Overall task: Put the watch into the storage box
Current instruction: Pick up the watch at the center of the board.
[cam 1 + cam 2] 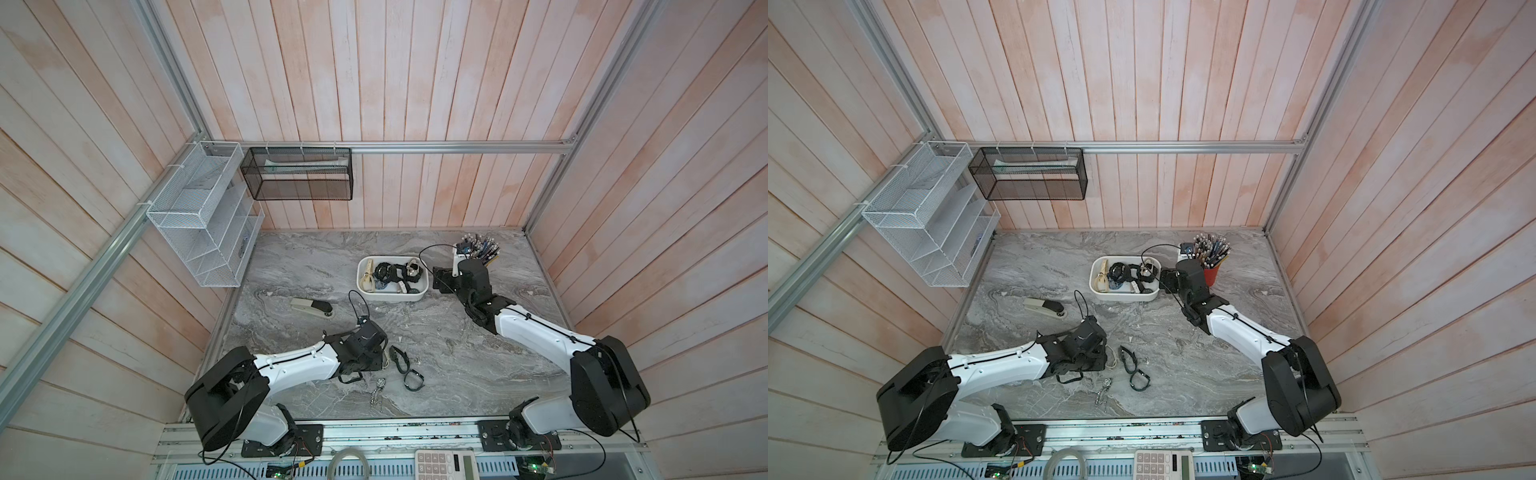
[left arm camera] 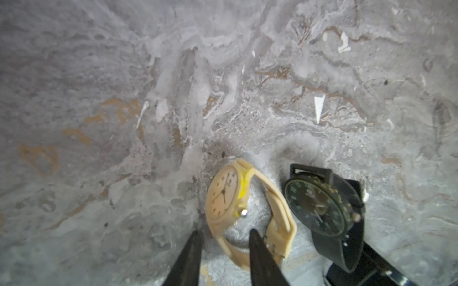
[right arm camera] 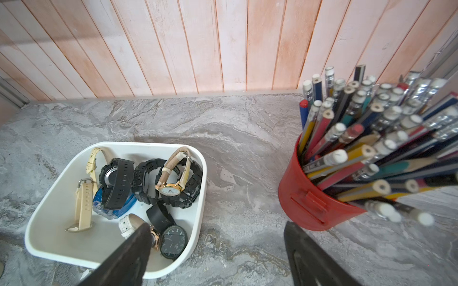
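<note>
Grey marble covered the table (image 1: 316,257). Toward its far side sat the white storage box (image 1: 386,296), with a heap of watches (image 3: 146,178) inside it, black, cream and blue. Just beside the box, on the right, stood a red cup (image 3: 304,198) crammed with pencils (image 3: 359,128). The right gripper (image 3: 217,225) hung above the tabletop between box and cup, its jaws spread wide with nothing in them. Near the front edge the left gripper (image 2: 223,232) was low over the marble. Its two dark fingers (image 2: 190,257) sat narrowly on either side of the strap of the cream watch (image 2: 223,195); whether they pinched the strap could not be told. That watch rested on its side on the marble, well apart from the box. A black watch (image 2: 319,205) lay just beside it.
</note>
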`<state>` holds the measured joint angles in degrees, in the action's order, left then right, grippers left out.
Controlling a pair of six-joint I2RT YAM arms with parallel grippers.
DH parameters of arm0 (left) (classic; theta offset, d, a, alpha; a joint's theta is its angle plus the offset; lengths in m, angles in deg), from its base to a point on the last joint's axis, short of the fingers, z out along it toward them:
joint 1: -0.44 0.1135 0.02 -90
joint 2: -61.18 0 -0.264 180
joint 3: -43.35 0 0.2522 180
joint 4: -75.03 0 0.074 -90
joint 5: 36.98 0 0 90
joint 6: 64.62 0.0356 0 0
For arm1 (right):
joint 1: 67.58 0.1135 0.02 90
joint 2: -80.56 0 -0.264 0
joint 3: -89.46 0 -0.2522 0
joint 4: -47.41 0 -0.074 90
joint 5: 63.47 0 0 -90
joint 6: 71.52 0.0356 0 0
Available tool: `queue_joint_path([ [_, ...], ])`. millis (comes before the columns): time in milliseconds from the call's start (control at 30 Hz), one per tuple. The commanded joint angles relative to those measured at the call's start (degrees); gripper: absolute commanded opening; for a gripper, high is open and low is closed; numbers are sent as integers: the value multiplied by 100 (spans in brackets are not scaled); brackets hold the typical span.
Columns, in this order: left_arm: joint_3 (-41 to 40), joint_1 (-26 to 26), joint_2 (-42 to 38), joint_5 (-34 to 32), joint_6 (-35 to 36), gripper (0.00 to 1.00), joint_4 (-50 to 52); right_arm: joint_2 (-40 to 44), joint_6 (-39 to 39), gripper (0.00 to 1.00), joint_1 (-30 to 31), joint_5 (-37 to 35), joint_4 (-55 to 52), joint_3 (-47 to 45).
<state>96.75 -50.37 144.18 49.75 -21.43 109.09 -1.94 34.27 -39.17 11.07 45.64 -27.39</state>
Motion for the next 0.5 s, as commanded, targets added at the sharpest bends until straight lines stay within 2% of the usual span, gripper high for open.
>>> queue_joint_path([
  [0,232,-29,142,-110,88,20,220,118,-128,86,-20,-216,67,-72],
  [133,362,-35,297,-169,145,0,292,129,-120,86,-26,-296,83,-129],
  [333,544,12,225,-314,232,0,407,129,-94,86,-19,-273,99,-161],
  [467,642,226,76,-341,405,0,422,137,-54,86,-19,-270,120,-201],
])
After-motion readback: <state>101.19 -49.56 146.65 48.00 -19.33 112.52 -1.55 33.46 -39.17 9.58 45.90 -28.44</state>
